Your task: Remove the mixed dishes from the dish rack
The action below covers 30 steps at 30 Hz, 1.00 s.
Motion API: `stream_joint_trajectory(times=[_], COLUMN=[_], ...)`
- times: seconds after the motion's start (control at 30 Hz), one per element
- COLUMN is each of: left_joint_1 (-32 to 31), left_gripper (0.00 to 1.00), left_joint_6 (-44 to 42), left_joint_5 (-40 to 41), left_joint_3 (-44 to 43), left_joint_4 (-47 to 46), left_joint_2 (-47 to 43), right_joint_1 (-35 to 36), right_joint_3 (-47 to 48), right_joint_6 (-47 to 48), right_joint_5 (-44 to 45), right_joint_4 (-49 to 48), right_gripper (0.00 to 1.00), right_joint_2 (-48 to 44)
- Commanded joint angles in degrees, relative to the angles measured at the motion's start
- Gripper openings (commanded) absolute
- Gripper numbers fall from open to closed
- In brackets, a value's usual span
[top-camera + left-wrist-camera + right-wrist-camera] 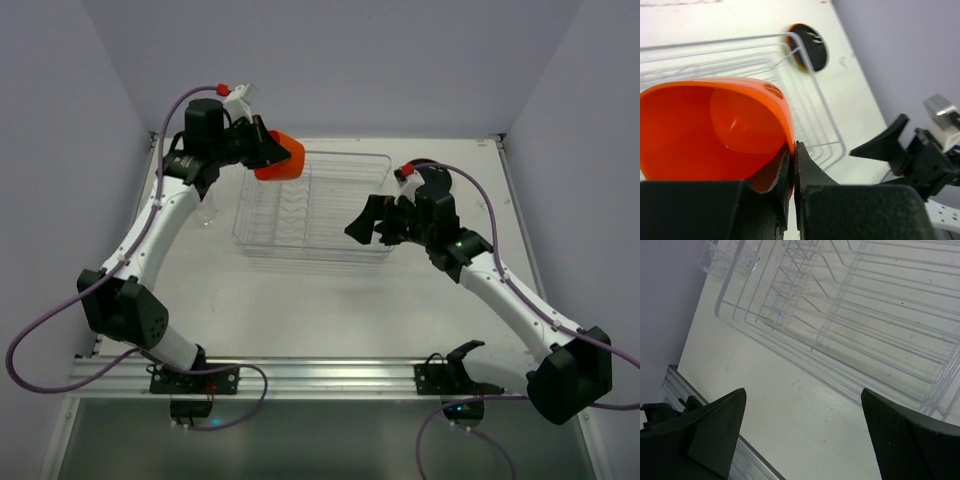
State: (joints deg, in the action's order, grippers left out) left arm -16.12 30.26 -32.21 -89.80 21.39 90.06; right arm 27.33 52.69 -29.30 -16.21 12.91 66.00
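Left gripper [792,167] clenched on the rim of the orange cup [715,120], cup held above the far-left corner of the dish rack [310,251]. Right gripper [803,395] released, jaws wide, over the rack's near-right edge.

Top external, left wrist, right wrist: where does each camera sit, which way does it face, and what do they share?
Top external: above and behind the bases, looking down on the table; both arms show, left hand shut on the orange cup, right hand open.
Left wrist: on the left arm, looking past its own fingers and the cup toward the black plate.
Right wrist: on the right arm, looking down between its open fingers.
Shared: all see the dish rack.
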Motion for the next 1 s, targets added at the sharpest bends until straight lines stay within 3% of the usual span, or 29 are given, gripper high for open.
stream_joint_trajectory(times=[0.0, 0.17, 0.47, 0.97], left_joint_1=[3.98, 5.66, 6.27, 8.29], left_gripper=[0.00, 0.00, 0.00, 0.00], left_joint_6=[-8.46, -12.07, -11.19, -9.17], left_joint_5=[9.59, 19.96, 34.29, 39.32], left_joint_3=[-2.31, -0.56, 6.91, 19.74], left_joint_4=[14.46, 23.42, 29.94, 31.53], left_joint_2=[-4.18, -7.96, -14.29, -19.40], right_joint_1=[-0.53, -0.70, -0.88, -0.79], right_joint_3=[1.10, 0.93, 0.67, -7.59], right_joint_6=[1.35, 1.44, 2.40, -1.99], right_joint_5=[-2.07, -4.62, -9.80, -11.48], right_joint_4=[-0.60, -1.92, -3.76, -15.89], right_gripper=[0.99, 0.99, 0.99, 0.99], right_joint_2=[0.45, 1.59, 5.19, 3.27])
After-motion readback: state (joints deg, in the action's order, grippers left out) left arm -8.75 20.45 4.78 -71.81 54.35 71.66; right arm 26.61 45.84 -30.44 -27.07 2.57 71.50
